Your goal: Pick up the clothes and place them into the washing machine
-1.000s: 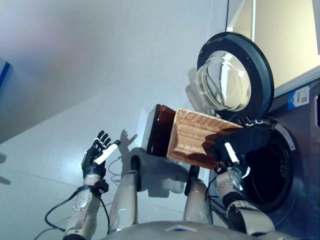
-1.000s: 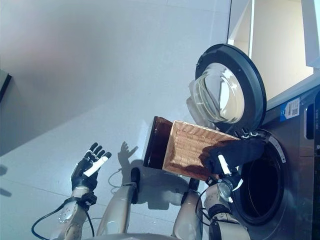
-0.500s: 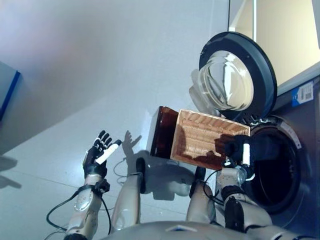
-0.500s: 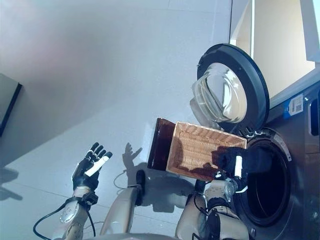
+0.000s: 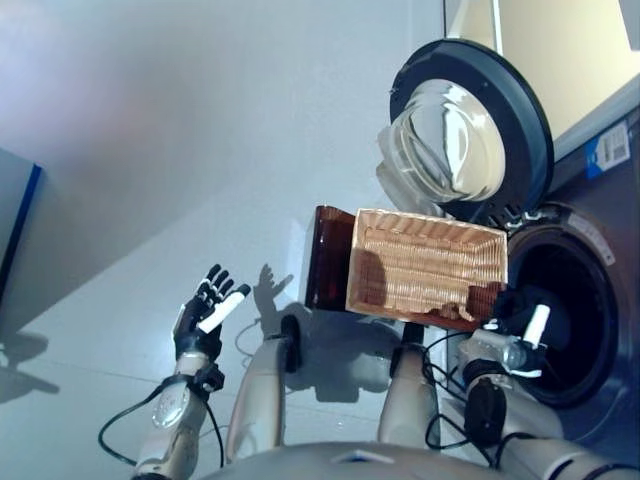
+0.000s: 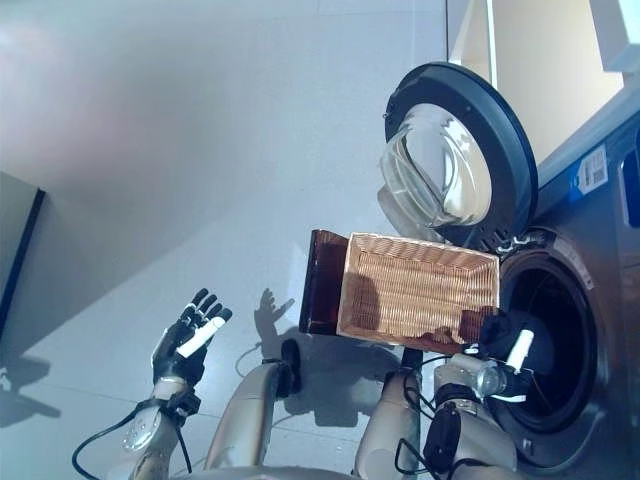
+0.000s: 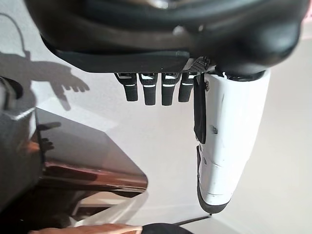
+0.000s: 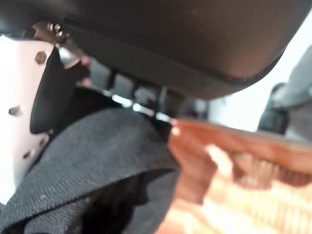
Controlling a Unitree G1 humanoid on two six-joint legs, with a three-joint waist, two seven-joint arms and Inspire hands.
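A black garment (image 8: 92,165) lies bunched in my right hand (image 5: 530,326), whose fingers curl round it. Hand and garment (image 5: 503,300) sit just past the near right corner of the woven basket (image 5: 425,262), at the rim of the washing machine's dark drum opening (image 5: 568,318). The basket stands in front of the machine; I see no other clothes inside it. The round glass door (image 5: 465,125) is swung wide open above the basket. My left hand (image 5: 208,314) hovers over the floor left of the basket, open and holding nothing, its fingers (image 7: 151,90) straight.
The machine's grey front panel (image 5: 615,150) fills the right edge. A dark-edged panel (image 5: 14,232) stands at the far left. Grey floor (image 5: 200,130) stretches left of and beyond the basket, whose dark brown side wall (image 7: 83,158) faces my left hand.
My right hand has carried the black garment rightward, from over the basket's near corner to the drum's rim. The left hand has stayed open in place. The view has shifted slightly.
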